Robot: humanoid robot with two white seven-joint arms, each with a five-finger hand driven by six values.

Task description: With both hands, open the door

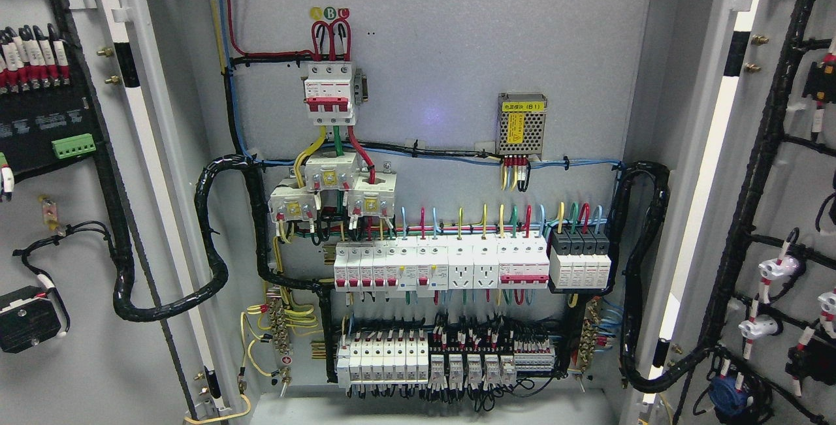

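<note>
Both grey metal cabinet doors, left (78,320) and right (777,170), stand swung wide open. Wired breakers (441,267) fill the interior. Neither hand shows, so its state cannot be told.

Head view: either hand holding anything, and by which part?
Nothing held that shows. Neither hand is in view. Both cabinet doors, left door and right door, stand swung open, with the breaker panel exposed.
</note>
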